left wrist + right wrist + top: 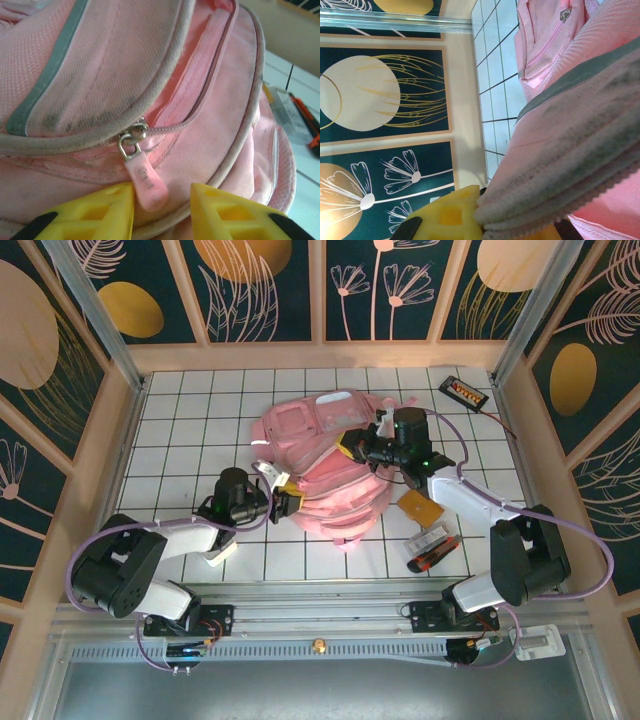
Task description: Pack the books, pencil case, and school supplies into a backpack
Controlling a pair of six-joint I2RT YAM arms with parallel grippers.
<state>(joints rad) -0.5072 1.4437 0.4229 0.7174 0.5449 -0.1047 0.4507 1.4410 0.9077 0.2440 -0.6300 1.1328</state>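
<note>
I am watching the white tiled bench (190,430). The large light-pink fabric backpack (330,495) is lying near its middle, taking up more room than anything else on it. Its long axis is running from the far side toward me, leaning a little to the right as it comes nearer. The clear-windowed front pocket (298,425) is facing up at the far end. I cannot tell what is sitting inside the backpack.

The right jaws are pinching shut on a grey-trimmed fold of the backpack's fabric, on its upper right side. In the right wrist view one yellow finger (447,217) is pressing against that fold. The left jaws are standing partly open at the backpack's near-left edge. In the left wrist view their yellow fingertips (107,210) are sitting either side of a small pink zipper pull (145,182), which is hanging in the gap, close against one and clear of the other.

The flat black device with orange buttons (465,390) is lying at the far right corner, well apart from the backpack. The orange-brown square notebook (418,506) is lying flat on the bench just right of the backpack, outside it. The small clear plastic-wrapped pack (431,550) with dark contents is lying nearer me than the notebook, also outside the backpack.
</note>
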